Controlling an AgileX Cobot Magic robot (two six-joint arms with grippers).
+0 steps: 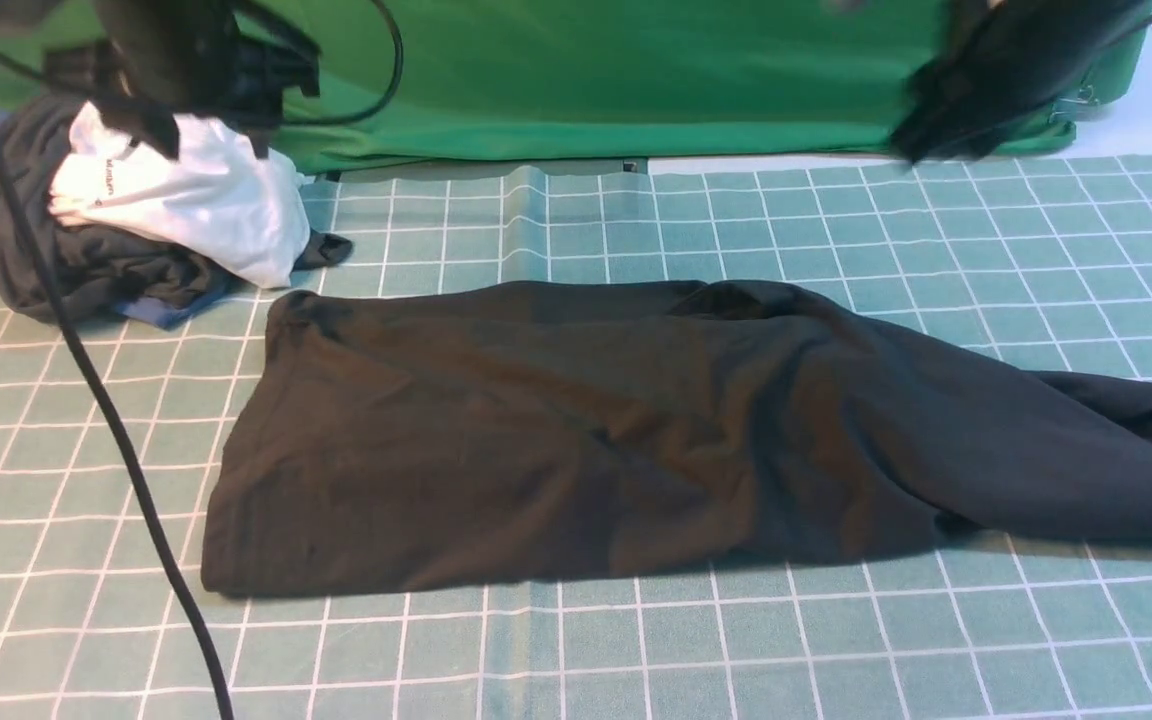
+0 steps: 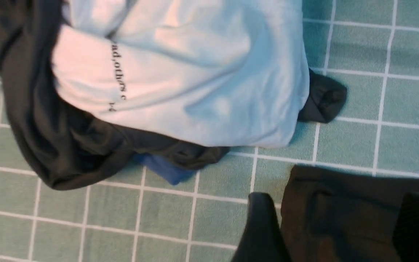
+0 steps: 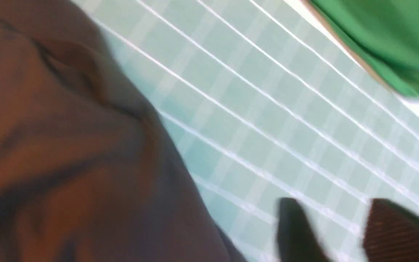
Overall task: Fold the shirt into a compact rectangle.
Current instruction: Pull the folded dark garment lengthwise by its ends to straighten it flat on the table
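The left fingers (image 2: 264, 233) stand wide and hold nothing, raised over the corner of the black shirt (image 1: 586, 430) nearest the white garment (image 1: 196, 200); the right fingers (image 3: 293, 233), blurred, stand apart with only bare bench (image 1: 736, 650) between them, beside the shirt's edge; the shirt lies folded lengthways mid-bench, its right end trailing rumpled; a dark grey garment (image 1: 86, 260) lies bundled under the white one

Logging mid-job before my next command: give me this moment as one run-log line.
shirt: partly folded on mat, right end bunched | left gripper: jaws open, empty | right gripper: jaws open, empty
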